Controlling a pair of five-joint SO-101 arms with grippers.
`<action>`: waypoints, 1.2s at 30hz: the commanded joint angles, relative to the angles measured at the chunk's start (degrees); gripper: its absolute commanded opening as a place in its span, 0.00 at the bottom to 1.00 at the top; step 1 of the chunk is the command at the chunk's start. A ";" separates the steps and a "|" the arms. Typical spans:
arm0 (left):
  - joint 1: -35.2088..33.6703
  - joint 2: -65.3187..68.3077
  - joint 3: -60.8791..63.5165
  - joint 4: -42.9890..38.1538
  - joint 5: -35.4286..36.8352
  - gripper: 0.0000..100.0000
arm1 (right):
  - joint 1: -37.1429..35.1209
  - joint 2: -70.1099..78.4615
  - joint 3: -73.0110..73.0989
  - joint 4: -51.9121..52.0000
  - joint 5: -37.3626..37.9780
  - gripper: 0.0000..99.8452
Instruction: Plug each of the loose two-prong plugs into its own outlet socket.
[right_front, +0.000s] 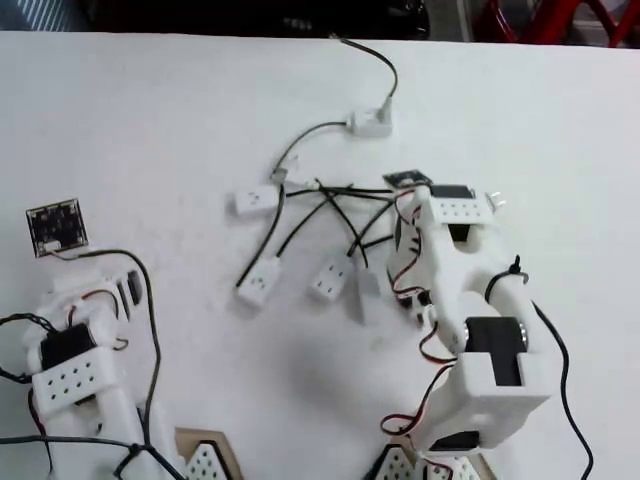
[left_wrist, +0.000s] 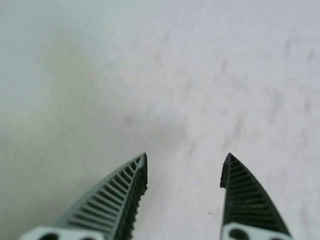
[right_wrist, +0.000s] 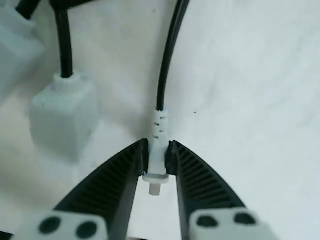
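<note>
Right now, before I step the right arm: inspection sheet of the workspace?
surface: white table, bare under the left pincer.
job's things: white two-prong plug held by the right pincer; left socket block, front socket block and centre socket block lie mid-table; far block has a cable off each side.
clutter: nothing seen.
grippers: left pincer open; right pincer shut on the plug.
cables: black cables cross in a tangle beside the right arm.
surroundings: red frame beyond the far table edge.
</note>
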 joint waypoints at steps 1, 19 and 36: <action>0.66 -1.19 -0.18 -1.14 0.00 0.24 | -0.04 -0.48 -3.08 3.74 1.67 0.05; 0.66 -1.19 -0.18 -1.14 0.00 0.24 | -0.13 5.76 -4.31 5.67 2.64 0.05; 0.66 -1.19 -0.18 -1.14 0.00 0.24 | -0.22 -19.47 -3.96 15.87 2.81 0.02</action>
